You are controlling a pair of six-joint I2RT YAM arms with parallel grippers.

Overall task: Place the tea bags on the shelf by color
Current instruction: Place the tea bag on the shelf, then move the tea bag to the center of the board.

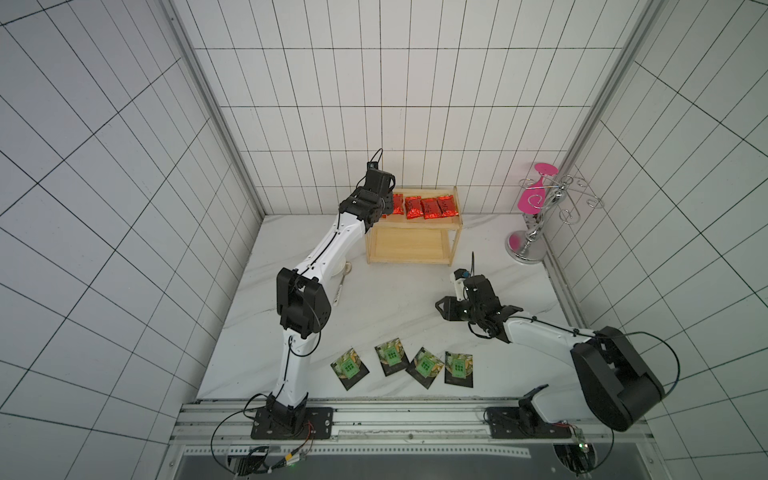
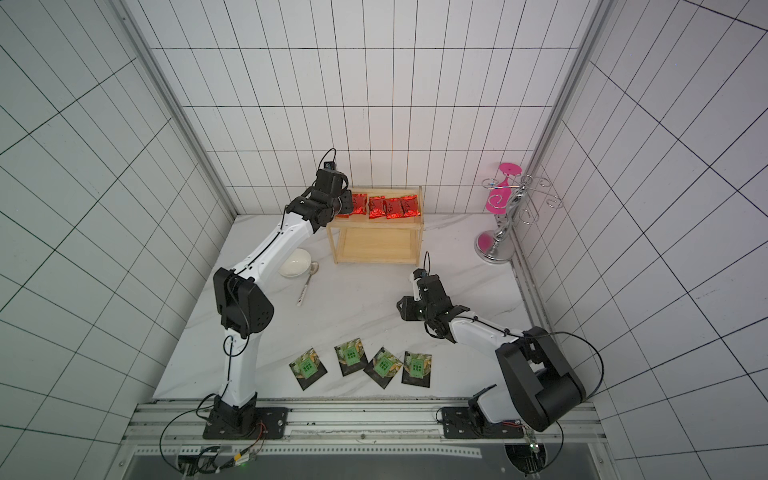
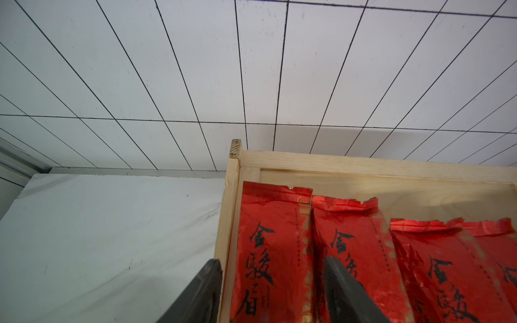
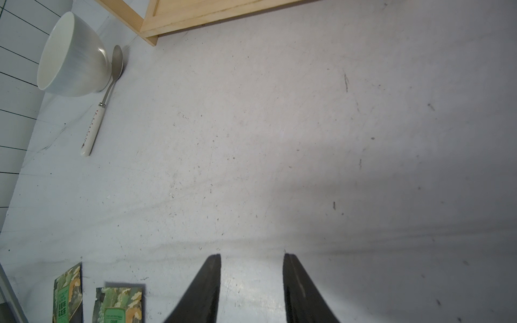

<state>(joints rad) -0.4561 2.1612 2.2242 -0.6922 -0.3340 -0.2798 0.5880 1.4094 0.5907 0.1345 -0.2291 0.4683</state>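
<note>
White tiled walls point(image 1: 415, 104) box in a marble tabletop point(image 1: 386, 299); at its left the left end effector point(image 3: 272, 260) hangs wide over the end of the shelf point(image 1: 409, 245), one finger outside the rim, one above the red packets point(image 1: 429, 208), which lie side by side on the top tier so the reds sit together. Four green sachets point(image 1: 424, 366) lie in a row along the tabletop's front edge, off the shelf, and I'd guess the bare lower tier is meant for them. Rightmost, the right end effector point(image 4: 251, 260) hovers half open and empty over the tabletop near the sachets, likely placed to start on them.
</note>
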